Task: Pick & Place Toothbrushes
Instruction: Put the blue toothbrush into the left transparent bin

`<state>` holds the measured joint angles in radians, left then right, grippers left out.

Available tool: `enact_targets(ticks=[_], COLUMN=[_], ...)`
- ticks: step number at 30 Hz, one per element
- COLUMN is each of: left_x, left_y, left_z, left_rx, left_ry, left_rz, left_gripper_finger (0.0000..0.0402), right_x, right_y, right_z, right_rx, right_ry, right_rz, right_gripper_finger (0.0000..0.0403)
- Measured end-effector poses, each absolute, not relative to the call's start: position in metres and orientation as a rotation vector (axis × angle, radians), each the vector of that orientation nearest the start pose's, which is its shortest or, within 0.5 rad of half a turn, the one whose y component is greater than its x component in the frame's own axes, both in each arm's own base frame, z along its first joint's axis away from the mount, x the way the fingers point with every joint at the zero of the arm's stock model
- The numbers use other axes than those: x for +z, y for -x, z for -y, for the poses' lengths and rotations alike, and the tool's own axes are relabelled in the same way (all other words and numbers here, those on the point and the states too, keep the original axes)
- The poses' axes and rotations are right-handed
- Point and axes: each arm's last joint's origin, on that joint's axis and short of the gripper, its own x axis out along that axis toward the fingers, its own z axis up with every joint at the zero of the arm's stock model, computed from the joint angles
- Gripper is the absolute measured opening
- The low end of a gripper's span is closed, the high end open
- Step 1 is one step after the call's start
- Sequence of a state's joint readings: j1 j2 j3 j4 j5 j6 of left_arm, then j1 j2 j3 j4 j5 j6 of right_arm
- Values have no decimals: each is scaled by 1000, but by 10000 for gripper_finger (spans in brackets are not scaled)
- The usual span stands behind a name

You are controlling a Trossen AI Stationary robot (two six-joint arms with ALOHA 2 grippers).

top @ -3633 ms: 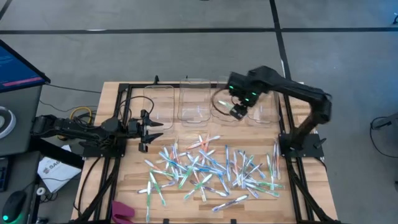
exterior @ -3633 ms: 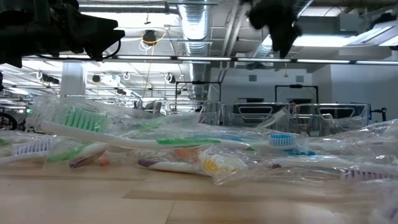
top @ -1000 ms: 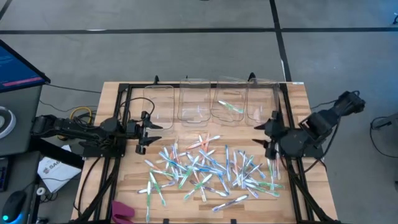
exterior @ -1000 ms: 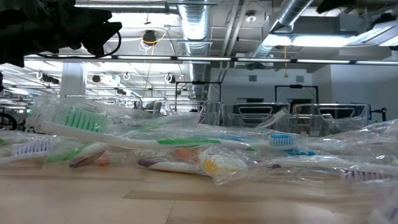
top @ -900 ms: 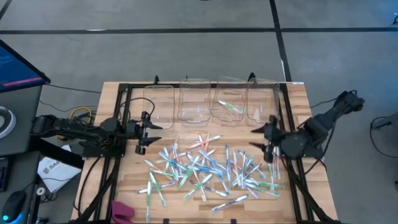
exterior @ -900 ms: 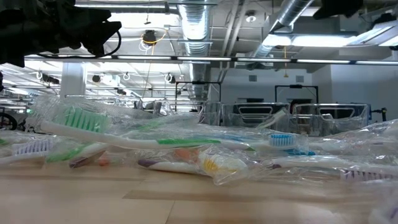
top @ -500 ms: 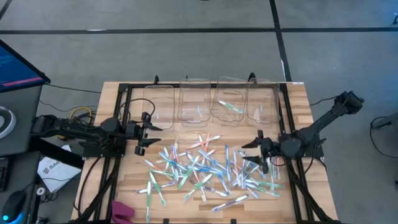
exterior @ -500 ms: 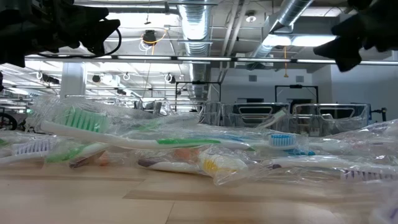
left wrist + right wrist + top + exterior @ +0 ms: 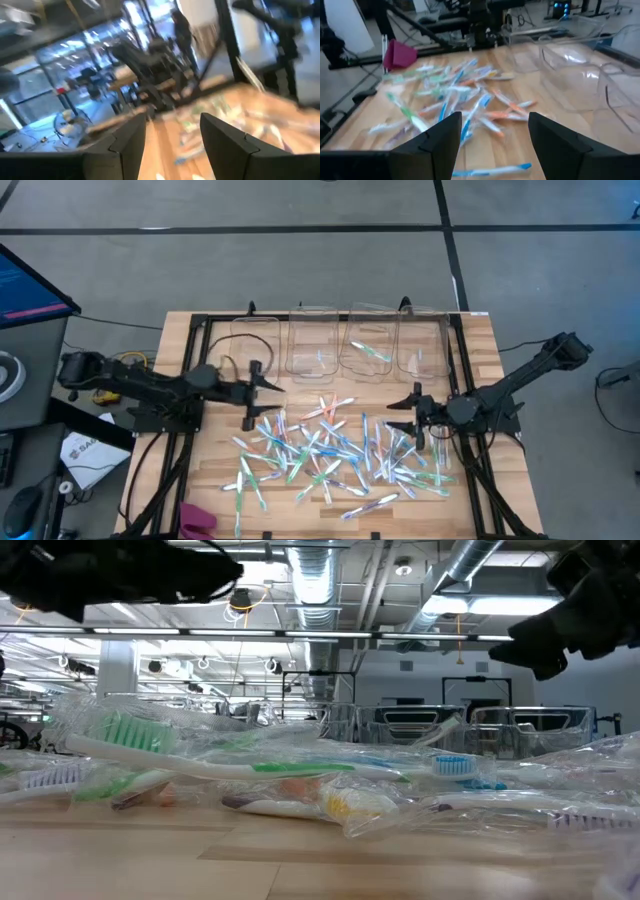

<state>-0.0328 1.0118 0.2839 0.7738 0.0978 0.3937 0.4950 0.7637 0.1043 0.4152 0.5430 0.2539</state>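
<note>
At the right edge of the toothbrushes [image 9: 335, 448], scattered over the table [image 9: 480, 350] just in front of the clear bins [image 9: 340, 345], the right gripper [image 9: 413, 416] hangs with fingers spread. Best to single out one brush lying apart, aligned across the fingers. The left gripper [image 9: 255, 393], also open, waits beside the pile's left edge. Crinkled wrappers blur which brush lies uppermost.

Right gripper over toothbrushes [image 9: 335, 448]

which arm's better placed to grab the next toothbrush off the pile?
Right, narrowly. The right gripper is open, right over the toothbrushes at the pile's right edge. The left gripper, also open, sits just off the pile's upper-left corner.
</note>
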Motion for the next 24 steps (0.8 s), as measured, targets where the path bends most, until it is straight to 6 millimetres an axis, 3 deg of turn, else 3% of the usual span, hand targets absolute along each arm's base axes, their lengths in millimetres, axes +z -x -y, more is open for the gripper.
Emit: enact_targets(ticks=[5, 8, 15, 21, 24], left_x=[217, 228, 266, 265, 256], left_y=[-221, -228, -222, -214, -211], left_z=[29, 43, 67, 69, 72], left_rx=[-166, -201, -270, -356, -474], left_ry=[-477, -488, -406, -155, -123], left_rz=[-80, -107, -11, -73, -99], left_gripper_finger=[181, 175, 157, 152, 149], right_x=[156, 152, 148, 150, 150], right_y=[-140, -140, -142, -142, -143], right_z=[-60, -63, -68, -69, -69], right_rx=[-71, -62, -40, -37, -36], right_ry=[-134, -155, -170, -180, -184], right_rz=[-238, -262, -278, -262, -256], right_gripper_finger=[225, 225, 225, 225, 225])
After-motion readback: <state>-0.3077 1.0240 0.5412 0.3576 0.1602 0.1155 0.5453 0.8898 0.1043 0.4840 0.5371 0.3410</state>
